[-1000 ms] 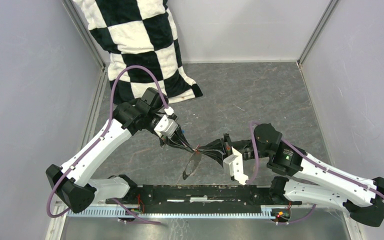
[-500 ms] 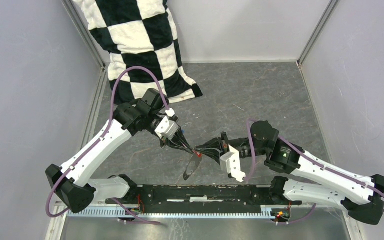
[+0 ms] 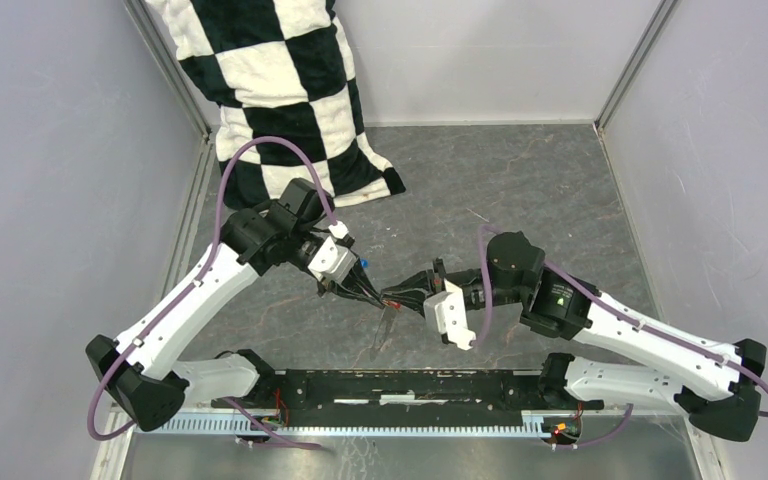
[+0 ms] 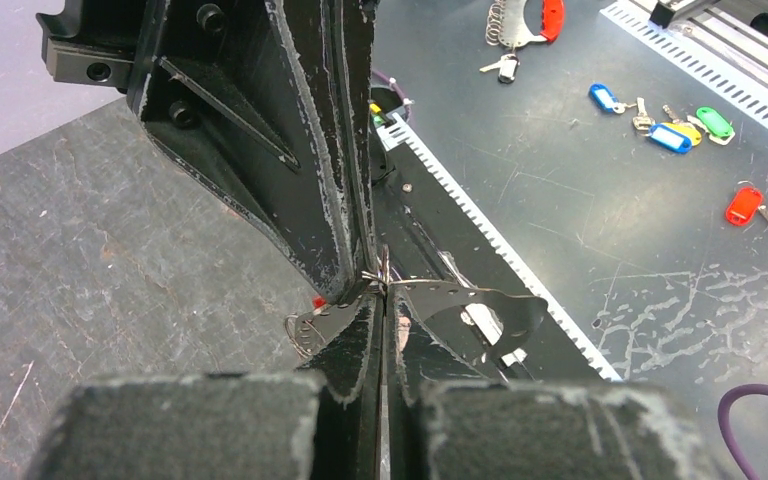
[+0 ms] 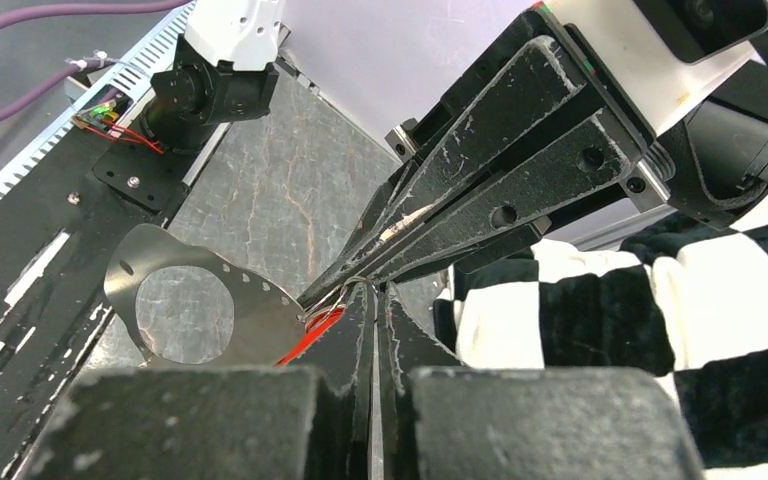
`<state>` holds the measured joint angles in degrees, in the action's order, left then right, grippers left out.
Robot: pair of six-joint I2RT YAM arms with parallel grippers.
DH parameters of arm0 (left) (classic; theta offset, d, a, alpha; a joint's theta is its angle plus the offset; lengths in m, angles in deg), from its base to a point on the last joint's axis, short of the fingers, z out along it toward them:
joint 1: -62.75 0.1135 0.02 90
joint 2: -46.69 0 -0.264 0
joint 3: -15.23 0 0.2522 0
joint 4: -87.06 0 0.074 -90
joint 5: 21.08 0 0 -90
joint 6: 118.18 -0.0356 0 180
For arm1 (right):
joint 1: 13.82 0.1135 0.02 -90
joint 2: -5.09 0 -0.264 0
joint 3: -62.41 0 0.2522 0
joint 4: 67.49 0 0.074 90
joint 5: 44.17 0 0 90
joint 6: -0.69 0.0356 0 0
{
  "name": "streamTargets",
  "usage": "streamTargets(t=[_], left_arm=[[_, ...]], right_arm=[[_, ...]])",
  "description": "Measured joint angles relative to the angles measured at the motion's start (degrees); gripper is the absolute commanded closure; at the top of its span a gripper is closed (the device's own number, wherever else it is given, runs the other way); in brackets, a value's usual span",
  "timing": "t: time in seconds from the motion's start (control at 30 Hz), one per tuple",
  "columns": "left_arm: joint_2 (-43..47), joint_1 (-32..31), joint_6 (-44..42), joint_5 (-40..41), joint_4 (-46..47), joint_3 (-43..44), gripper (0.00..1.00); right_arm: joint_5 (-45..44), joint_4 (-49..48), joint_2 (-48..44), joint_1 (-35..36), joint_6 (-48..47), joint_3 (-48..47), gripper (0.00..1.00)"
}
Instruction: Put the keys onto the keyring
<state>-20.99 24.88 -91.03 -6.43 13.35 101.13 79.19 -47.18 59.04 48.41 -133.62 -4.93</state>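
Top view: both arms reach in over the middle of the grey bench (image 3: 530,190) and meet tip to tip, clear of the surface.

Left fingers (image 3: 365,290) pressed together, no gap to be seen. Right fingers (image 3: 416,296) likewise pressed together. Tips of the two pairs touching or all but touching; cannot tell which.

Red key (image 3: 392,300) right at the meeting point: a small red speck between the tips. Left wrist view puts the speck (image 4: 318,301) just left of that camera's own fingers (image 4: 352,350); right wrist view shows a red sliver (image 5: 315,325) against the tip of its own fingers (image 5: 352,345).

Keyring (image 3: 386,326) hanging just below the tips: a flat grey metal piece with a big round opening and a row of small holes along one edge (image 5: 250,305). Thin wire loop (image 4: 298,335) next to the red speck.

Cannot tell which fingers pinch the key and which the keyring; fine wire only at the contact point.

Checkered cloth (image 3: 280,90) at the far left corner, its near edge close to the left arm.
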Motion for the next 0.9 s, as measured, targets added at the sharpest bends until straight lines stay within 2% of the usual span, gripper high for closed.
streamTargets(t=[0.1, 0.23, 0.3, 0.4, 0.5, 0.63, 0.73, 0.9], left_arm=[[0.3, 0.0, 0.0, 0.6, 0.0, -0.2, 0.98], [0.5, 0.0, 0.0, 1.2, 0.0, -0.2, 0.98], [0.6, -0.2, 0.1, 1.5, 0.2, -0.2, 0.98], [0.7, -0.3, 1.3, 1.6, 1.1, -0.3, 0.98], [1.4, -0.3, 5.1, 1.5, 4.3, -1.1, 0.98], [3.7, -0.3, 14.0, 1.4, 12.8, -4.1, 0.98], [5.8, -0.2, 25.0, 1.3, 22.9, -7.7, 0.98], [7.7, -0.1, 42.3, 1.4, 37.4, -12.1, 0.98]], right_arm=[[-0.5, 0.9, 0.7, 0.0, 0.8, -0.8, 0.96], [-1.6, 1.1, 1.0, 0.1, 2.0, -1.1, 0.77], [-2.5, 1.1, 1.1, 0.1, 2.7, -1.2, 0.71], [-3.8, 2.0, 1.6, 0.1, 4.0, -2.4, 0.67], [-5.1, 3.7, 2.2, 0.1, 5.6, -4.3, 0.66], [-6.8, 6.4, 2.5, 0.1, 7.3, -6.2, 0.64], [-8.4, 8.2, 2.8, 0.1, 8.1, -7.8, 0.58], [-10.2, 11.0, 3.9, -0.1, 8.5, -11.0, 0.58]])
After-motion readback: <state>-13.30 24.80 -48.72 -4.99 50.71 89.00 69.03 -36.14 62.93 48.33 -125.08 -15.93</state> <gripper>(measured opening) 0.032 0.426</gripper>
